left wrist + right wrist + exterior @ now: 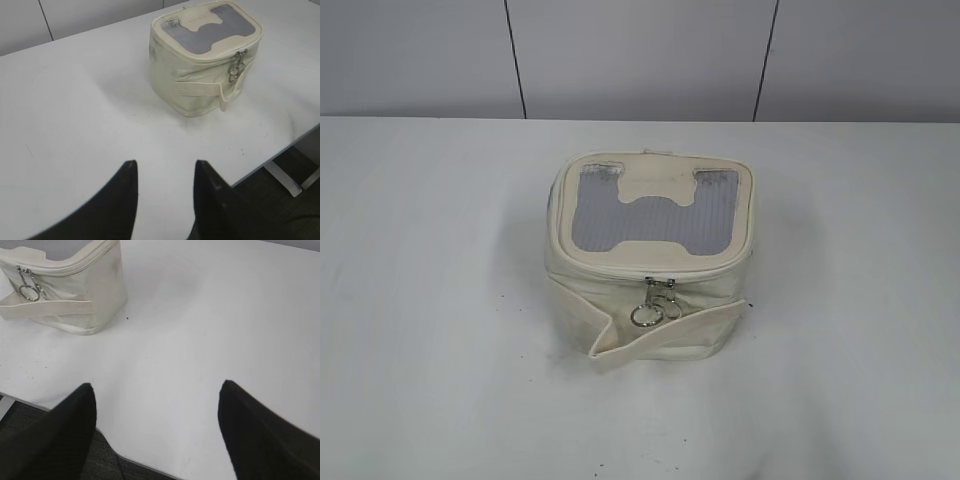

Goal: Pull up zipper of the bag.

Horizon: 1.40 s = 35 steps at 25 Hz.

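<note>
cream zipper [655, 274] track rims the lid of the bag [650, 255], and we see both silver sliders together at the front, ring pulls hanging against the strap [665, 335]. the bag stands upright mid-table [430, 300]. our left gripper [165, 192] and right gripper [155, 425] hover well apart from it, jaws spread, empty.

We see only our grippers: the left gripper [165, 172] shows two smooth matte black fingers [122, 200] tapering to rounded tips; the right gripper [157, 392] looks alike, broader, without visible markings.
</note>
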Tool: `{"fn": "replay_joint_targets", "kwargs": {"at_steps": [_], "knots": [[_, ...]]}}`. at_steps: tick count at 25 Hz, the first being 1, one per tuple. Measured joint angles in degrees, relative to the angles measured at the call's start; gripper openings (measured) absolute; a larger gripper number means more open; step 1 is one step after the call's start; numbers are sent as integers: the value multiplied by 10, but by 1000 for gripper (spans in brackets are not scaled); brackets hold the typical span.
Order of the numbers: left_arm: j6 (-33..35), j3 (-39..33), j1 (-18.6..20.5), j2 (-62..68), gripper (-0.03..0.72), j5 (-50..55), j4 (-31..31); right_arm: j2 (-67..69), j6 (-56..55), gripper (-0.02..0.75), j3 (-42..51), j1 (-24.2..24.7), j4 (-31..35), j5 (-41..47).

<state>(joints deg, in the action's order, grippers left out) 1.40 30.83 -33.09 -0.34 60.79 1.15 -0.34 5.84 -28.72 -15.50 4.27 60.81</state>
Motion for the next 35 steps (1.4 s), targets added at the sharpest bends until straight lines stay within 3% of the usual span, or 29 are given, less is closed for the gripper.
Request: {"fn": "replay_joint_targets", "kwargs": {"at_steps": [13, 19, 22, 29, 32, 35], "knots": [[0, -1, 0, 0, 291, -3, 1, 0, 1, 586, 0, 4, 1, -1], [0, -1, 14, 0, 265, -4, 1, 0, 1, 586, 0, 102, 1, -1], [0, -1, 63, 0, 260, -4, 1, 0, 1, 586, 0, 132, 1, -1], [0, -1, 250, 0, 255, -4, 1, 0, 1, 586, 0, 136, 1, -1], [0, -1, 286, 0, 255, -5, 1, 0, 1, 586, 0, 137, 1, -1], [0, -1, 290, 0, 255, -5, 1, 0, 1, 586, 0, 137, 1, -2]]}}
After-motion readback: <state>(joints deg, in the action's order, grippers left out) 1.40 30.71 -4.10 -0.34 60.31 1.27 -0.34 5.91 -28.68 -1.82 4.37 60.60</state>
